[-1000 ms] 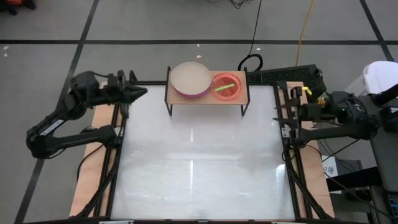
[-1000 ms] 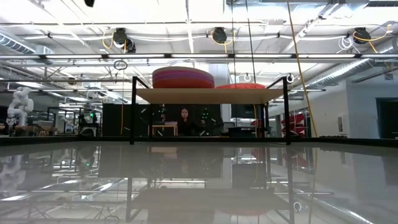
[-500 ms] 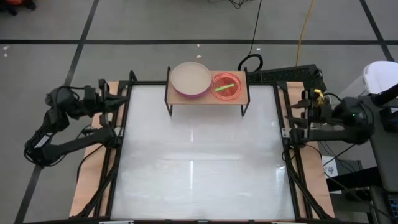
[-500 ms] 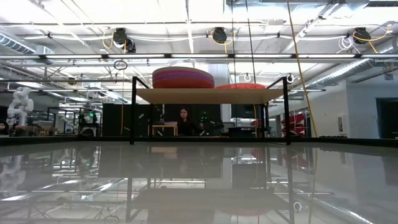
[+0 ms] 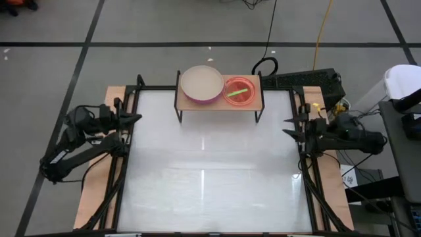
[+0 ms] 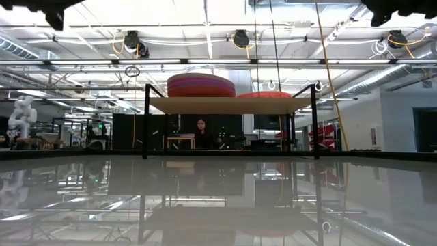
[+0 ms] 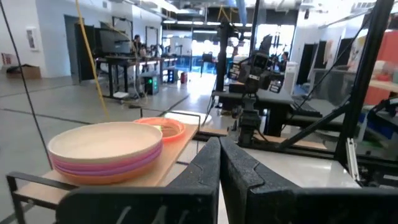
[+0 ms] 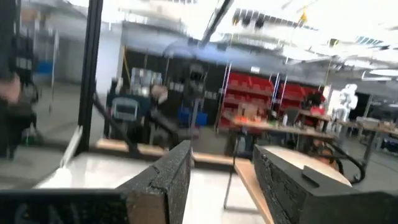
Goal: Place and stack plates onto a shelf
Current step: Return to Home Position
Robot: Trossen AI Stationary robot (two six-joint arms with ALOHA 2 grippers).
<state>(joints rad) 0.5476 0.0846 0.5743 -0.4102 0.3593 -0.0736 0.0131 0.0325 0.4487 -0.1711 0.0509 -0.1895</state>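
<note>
shelf (image 5: pixel 220 104) stands at the far edge of the white table (image 5: pixel 210 178), near its middle. on the shelf's left half: large stack (image 5: pixel 202 84), beige plate (image 7: pixel 106 138) on top, pink and purple rims under it. on the right half, just beside: small stack (image 5: pixel 240 91), orange-red, with a green streak showing inside. left gripper (image 5: pixel 135 118) is at the table's left edge, well apart from the shelf, fingers pressed together, holding nothing. right gripper (image 5: pixel 287 125) is at the right edge, fingers parted with a clear gap, nothing between them. a person (image 6: pixel 203 130) is in the room behind.
</note>
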